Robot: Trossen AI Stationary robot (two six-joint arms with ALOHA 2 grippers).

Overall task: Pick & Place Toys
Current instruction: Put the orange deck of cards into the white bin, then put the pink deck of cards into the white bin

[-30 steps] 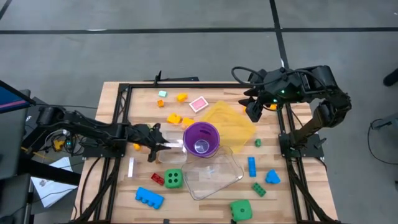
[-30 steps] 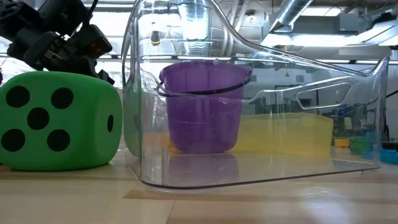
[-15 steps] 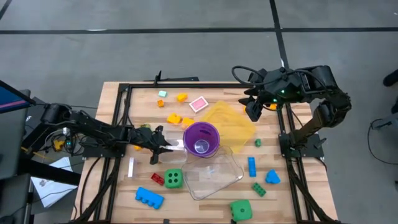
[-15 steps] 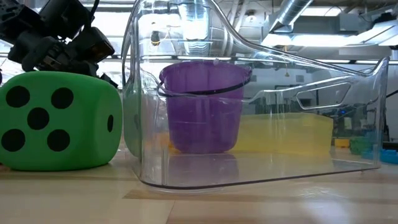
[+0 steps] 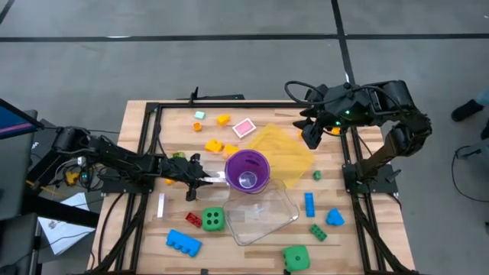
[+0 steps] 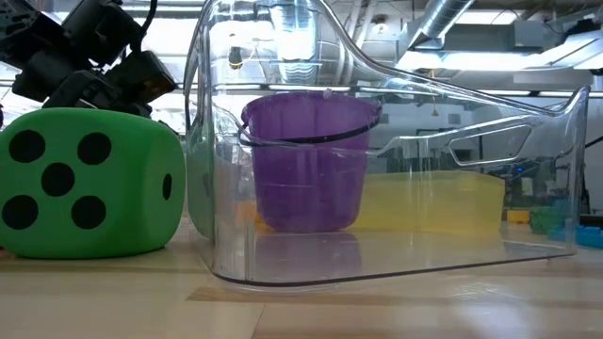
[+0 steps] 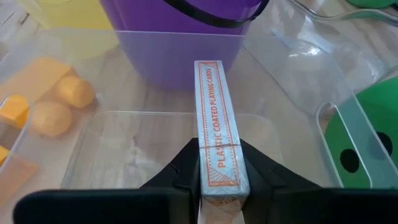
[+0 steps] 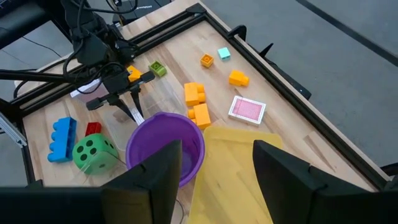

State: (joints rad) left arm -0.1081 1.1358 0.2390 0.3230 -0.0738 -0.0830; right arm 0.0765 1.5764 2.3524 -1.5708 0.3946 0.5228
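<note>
The left gripper (image 7: 221,180) has crept toward the purple cup (image 5: 247,171), fingers clenched on a card box (image 7: 216,118).

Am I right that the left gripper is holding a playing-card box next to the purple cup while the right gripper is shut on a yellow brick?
Not quite: the right gripper holds nothing; the right wrist view shows its jaws open above the yellow tray. The left gripper does hold the playing-card box beside the purple cup.

Left gripper (image 7: 219,180) clamped, right gripper (image 8: 214,168) agape
</note>
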